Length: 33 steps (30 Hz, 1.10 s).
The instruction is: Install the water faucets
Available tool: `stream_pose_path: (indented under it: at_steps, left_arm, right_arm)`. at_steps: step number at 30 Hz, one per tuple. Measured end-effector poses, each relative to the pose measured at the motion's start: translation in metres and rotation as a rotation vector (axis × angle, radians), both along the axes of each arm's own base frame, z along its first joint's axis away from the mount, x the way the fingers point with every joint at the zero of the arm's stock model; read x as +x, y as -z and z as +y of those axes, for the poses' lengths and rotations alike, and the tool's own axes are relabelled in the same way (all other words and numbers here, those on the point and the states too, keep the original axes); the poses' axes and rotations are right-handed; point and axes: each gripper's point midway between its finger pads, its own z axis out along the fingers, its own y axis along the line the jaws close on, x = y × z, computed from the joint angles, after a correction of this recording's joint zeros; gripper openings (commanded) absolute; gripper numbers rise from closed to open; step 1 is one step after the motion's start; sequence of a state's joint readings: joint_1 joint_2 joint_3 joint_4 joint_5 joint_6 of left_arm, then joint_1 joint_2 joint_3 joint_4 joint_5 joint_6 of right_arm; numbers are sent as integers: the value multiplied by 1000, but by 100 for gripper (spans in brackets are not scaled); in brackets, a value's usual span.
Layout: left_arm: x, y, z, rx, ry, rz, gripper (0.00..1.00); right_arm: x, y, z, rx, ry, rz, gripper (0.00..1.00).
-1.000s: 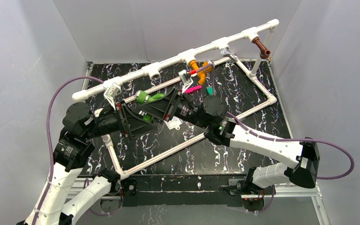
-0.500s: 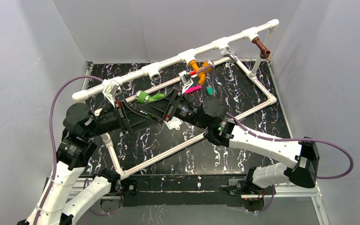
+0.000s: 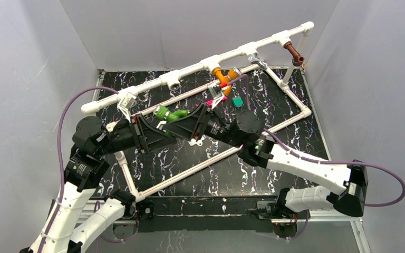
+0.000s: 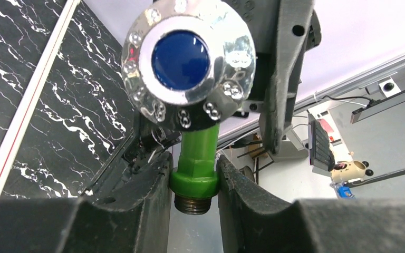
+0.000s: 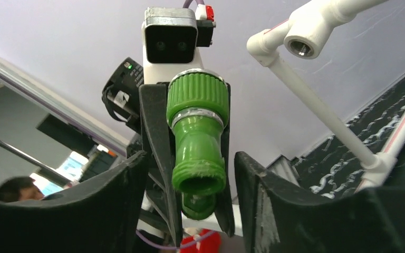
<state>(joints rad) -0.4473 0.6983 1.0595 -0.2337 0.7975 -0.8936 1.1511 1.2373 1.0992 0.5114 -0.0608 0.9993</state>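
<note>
The green faucet (image 3: 173,114) hangs in the air over the mat, in front of the white pipe rail (image 3: 195,67). My left gripper (image 4: 192,184) is shut on its collar just above the threaded end, and its silver knob (image 4: 188,58) with a blue centre faces my left wrist camera. My right gripper (image 5: 190,164) stands open, its fingers either side of the green faucet's (image 5: 198,137) spout and clear of it. An orange faucet (image 3: 222,79) and a brown faucet (image 3: 294,52) sit on the rail. A bare socket (image 3: 175,84) shows on the rail.
A white pipe frame (image 3: 300,113) lies on the black marbled mat (image 3: 274,95). A flat pink strip (image 3: 211,101) and a small green block (image 3: 237,101) rest near the orange faucet. Grey walls close in on three sides.
My left gripper has closed on the green faucet. My right gripper has let go of it, opened and drawn back slightly to the right.
</note>
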Motion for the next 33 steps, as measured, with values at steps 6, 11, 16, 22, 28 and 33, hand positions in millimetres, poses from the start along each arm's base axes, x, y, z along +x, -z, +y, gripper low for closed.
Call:
stream_pose_path:
  at_steps: [6, 11, 16, 22, 28, 33]
  left_arm:
    - [-17, 6, 2, 30, 63, 28, 0]
    - [-38, 7, 4, 58, 156, 50, 0]
    - [-57, 7, 6, 82, 252, 76, 0]
    - [-74, 21, 6, 137, 331, 124, 0]
    - [-81, 29, 7, 168, 363, 147, 0]
    - [-85, 34, 7, 184, 384, 154, 0]
  right_arm:
    - [6, 3, -36, -110, -22, -87, 86]
    - [9, -12, -64, -237, -93, -178, 85]
    - [-21, -26, -74, -290, -275, -263, 78]
    - [-39, 1, -67, -357, -492, -188, 74]
    - [-39, 29, -50, -411, -605, -63, 71]
    - [-55, 37, -38, -426, -678, -38, 67]
